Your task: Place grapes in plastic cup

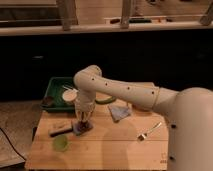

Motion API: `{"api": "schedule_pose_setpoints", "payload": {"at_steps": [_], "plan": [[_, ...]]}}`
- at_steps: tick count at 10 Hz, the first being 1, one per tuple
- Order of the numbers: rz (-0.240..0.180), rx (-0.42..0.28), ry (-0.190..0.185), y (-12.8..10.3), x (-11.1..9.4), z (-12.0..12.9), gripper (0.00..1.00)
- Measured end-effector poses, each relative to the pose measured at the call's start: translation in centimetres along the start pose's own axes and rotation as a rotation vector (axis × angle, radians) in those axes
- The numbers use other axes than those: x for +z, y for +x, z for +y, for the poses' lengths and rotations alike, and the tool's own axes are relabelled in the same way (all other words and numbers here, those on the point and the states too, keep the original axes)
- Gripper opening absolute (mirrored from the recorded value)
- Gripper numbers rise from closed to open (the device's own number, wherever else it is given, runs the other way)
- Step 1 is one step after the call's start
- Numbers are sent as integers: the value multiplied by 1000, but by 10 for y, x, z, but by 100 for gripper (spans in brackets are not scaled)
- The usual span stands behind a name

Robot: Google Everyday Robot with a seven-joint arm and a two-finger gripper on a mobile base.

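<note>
Above the table [115,150], the gripper [84,121] has its jaws shut on the grapes [80,130]; lift vertically, then centre over the plastic cup [61,143].

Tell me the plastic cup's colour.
The plastic cup is light green, camera view; gripper hangs beside it.

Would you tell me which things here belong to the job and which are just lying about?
Job: grapes, plastic cup, gripper shut on the grapes, near the cup.
Lying about: green tray, white bowl, blue cloth, fork.
</note>
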Motion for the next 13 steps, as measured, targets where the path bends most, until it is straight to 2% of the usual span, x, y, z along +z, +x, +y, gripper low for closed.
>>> {"api": "schedule_pose_setpoints", "payload": {"at_steps": [13], "plan": [[-21,-82,-37,-23,-29,-42,4]]}}
